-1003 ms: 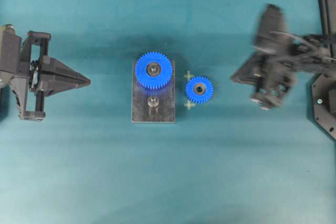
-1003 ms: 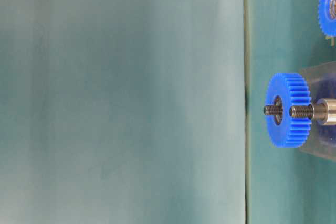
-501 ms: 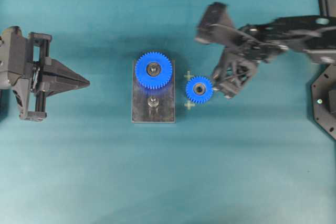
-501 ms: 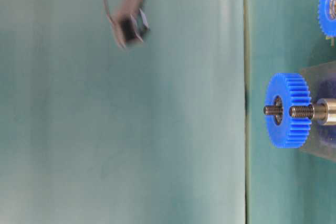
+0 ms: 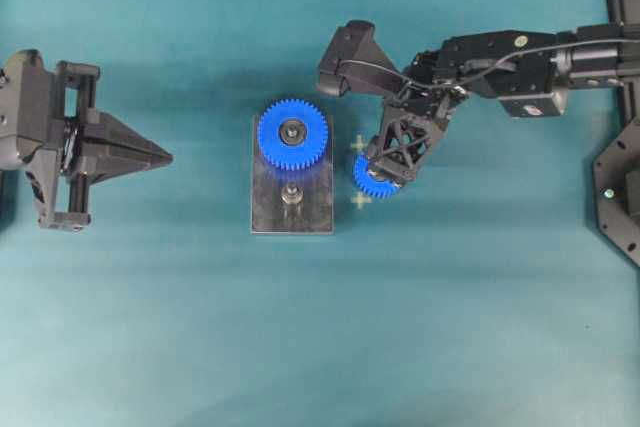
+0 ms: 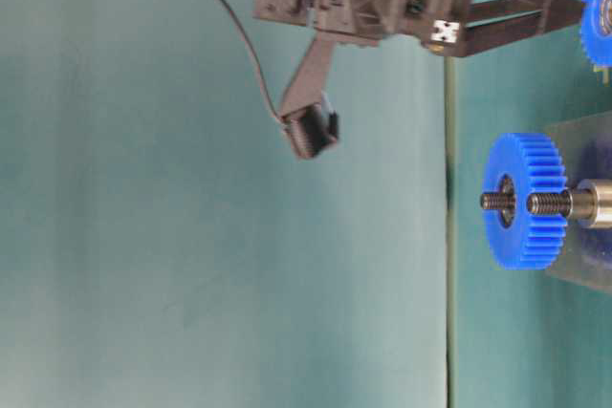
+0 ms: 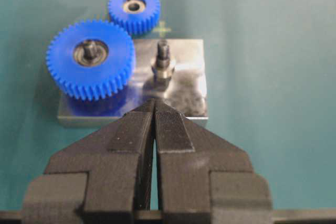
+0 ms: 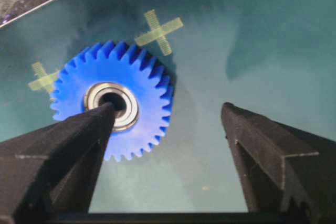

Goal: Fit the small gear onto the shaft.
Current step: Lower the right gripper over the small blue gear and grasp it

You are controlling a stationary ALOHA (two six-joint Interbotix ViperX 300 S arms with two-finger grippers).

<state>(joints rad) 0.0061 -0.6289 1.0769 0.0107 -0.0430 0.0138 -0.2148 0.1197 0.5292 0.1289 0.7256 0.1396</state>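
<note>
Over the small gear, right gripper has arrived.

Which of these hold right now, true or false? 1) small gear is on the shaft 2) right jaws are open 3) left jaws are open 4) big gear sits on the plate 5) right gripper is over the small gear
1) False. The small gear lies flat on the table beside the plate; the shaft is bare.
2) True. The right gripper has its jaws spread wide.
3) False. The left gripper has its jaws shut, holding nothing.
4) True. The big gear sits on the plate next to the shaft.
5) True. One finger points at the gear's centre bearing, the other stands past its rim.
</note>
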